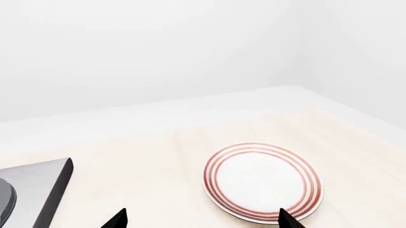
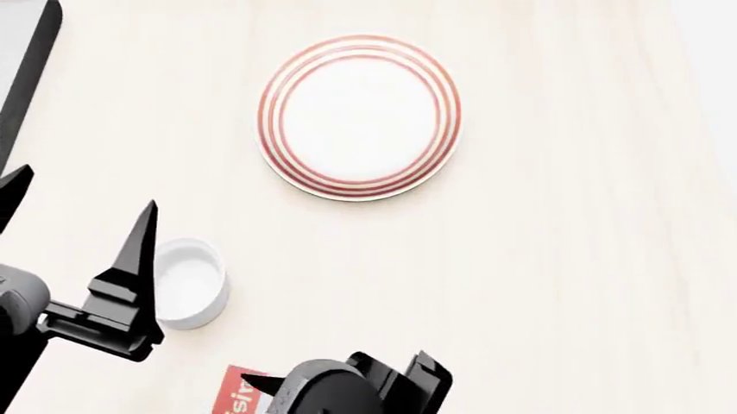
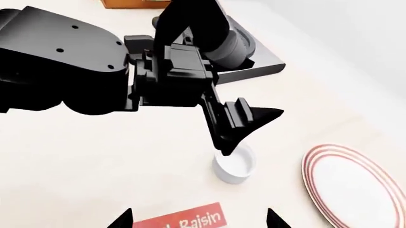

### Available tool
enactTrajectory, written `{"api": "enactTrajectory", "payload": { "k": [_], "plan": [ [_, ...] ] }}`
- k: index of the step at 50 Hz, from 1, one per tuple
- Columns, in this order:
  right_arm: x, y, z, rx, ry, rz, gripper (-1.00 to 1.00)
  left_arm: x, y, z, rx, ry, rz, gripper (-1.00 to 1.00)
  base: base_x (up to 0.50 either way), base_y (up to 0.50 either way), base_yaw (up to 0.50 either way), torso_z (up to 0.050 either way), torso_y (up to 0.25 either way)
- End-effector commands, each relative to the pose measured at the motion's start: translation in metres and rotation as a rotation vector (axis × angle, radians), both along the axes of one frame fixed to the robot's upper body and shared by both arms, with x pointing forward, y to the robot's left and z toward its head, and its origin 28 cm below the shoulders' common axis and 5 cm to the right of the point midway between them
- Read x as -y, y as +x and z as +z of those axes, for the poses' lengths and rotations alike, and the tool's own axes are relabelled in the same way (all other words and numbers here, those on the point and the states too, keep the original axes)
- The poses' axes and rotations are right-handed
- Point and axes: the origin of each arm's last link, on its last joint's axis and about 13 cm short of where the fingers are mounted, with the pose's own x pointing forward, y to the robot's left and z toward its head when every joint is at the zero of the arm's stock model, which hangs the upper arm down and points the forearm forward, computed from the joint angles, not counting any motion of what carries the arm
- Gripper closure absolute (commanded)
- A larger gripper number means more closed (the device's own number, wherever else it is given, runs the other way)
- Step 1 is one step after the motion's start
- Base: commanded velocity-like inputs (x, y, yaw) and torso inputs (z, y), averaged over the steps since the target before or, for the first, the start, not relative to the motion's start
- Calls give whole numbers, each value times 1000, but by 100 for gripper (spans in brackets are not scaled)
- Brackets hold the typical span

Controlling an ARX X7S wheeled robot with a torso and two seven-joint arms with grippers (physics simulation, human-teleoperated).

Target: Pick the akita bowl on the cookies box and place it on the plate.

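The akita bowl is out of view in every frame. Only a red corner of the cookies box point(image 3: 190, 219) point(image 2: 236, 398) shows, lettered "Raisin", lying between the spread fingertips of my open right gripper point(image 3: 199, 221). The plate point(image 2: 359, 116) point(image 1: 263, 183) point(image 3: 352, 187), white with red rings, lies bare on the pale wooden table. My left gripper point(image 2: 81, 194) point(image 1: 203, 219) point(image 3: 250, 130) hangs open over the table near the plate's near-left side and holds nothing. In the head view the right arm's wrist point(image 2: 345, 392) shows, at the bottom edge.
A small plain white cup point(image 2: 190, 282) point(image 3: 235, 166) stands beside my left gripper's fingers, close to the box. A grey appliance with a dark edge point(image 1: 38, 190) point(image 2: 23, 52) point(image 3: 254, 57) occupies the table's far left. A white wall rises behind the table.
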Motion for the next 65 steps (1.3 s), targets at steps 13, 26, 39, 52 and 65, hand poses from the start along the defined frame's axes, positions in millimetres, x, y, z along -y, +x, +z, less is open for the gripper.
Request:
{"api": "enactTrajectory", "payload": {
  "k": [13, 26, 39, 52, 65],
  "plan": [
    [-10, -4, -2, -93, -115, 108, -100, 1, -2, 2, 22, -20, -42, -100, 0, 0, 0, 0, 0],
    [-11, -21, -13, -173, -214, 156, -100, 0, -3, 4, 25, -22, -43, -100, 0, 0, 0, 0, 0],
    [-7, -17, -16, -238, -313, 142, -100, 0, -4, 4, 24, -26, -42, -100, 0, 0, 0, 0, 0],
    [-5, -16, -18, -263, -373, 136, -100, 0, -4, 3, 21, -25, -44, -100, 0, 0, 0, 0, 0],
    [-6, -15, -18, -287, -407, 155, -100, 0, -4, 2, 18, -31, -46, -100, 0, 0, 0, 0, 0]
  ]
}}
